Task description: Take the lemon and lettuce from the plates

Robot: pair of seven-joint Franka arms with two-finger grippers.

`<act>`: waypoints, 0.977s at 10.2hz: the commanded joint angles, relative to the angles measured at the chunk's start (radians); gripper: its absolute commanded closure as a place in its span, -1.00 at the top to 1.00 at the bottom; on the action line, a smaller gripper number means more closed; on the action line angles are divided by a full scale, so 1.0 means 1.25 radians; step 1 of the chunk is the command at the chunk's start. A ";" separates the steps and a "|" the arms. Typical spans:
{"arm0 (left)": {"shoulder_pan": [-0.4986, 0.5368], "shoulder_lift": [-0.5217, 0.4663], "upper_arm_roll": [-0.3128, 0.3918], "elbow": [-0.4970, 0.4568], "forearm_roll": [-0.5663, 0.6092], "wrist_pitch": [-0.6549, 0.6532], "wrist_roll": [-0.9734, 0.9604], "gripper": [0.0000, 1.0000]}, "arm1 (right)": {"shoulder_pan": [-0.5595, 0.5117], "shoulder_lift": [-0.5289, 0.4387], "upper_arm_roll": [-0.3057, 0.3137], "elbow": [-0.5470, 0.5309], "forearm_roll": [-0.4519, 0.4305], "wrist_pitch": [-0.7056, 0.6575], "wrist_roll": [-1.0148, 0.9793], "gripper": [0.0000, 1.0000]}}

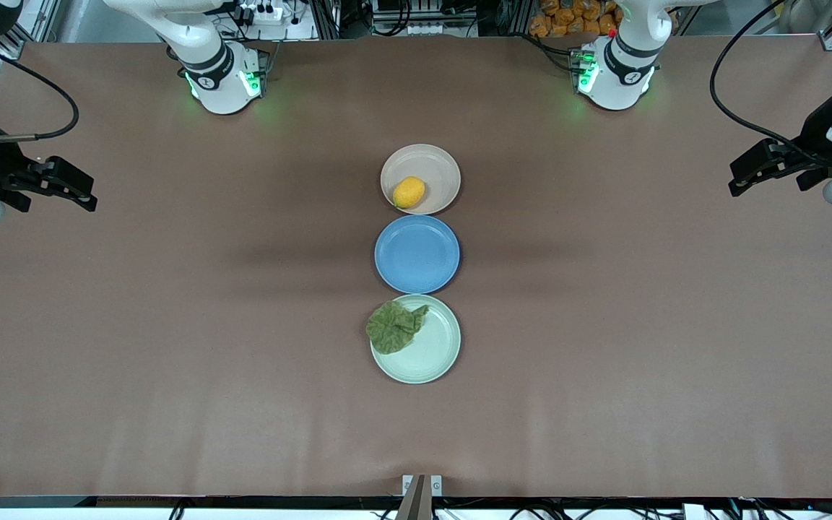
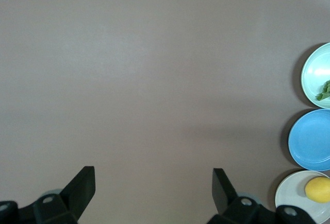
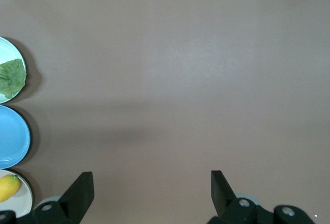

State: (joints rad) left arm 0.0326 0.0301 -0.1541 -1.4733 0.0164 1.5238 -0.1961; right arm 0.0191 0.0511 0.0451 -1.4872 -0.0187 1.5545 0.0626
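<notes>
My table (image 1: 170, 325) is evenly and softly lit from overhead. Faint broad shadow bands cross mid-frame in the front view, beside the blue plate (image 1: 417, 253). Green lamp glow tints the top of the frame. Both wrist views look slightly hazy, without glare.

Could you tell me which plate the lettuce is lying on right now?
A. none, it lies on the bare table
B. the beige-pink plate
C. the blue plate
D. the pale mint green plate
D: the lettuce lies on the pale mint green plate, partly over its rim, the plate nearest the front camera; the lemon sits on the beige-pink plate.
</notes>
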 commanded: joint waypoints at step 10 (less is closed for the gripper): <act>0.002 0.004 -0.129 -0.124 -0.102 0.029 0.045 1.00 | 0.119 0.004 0.002 -0.069 0.102 0.029 0.091 1.00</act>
State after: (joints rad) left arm 0.0255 0.0600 -0.2693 -1.5673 -0.0904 1.5285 -0.1569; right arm 0.1173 0.0574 0.0519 -1.5397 0.0847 1.5712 0.1117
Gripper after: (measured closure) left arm 0.000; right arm 0.000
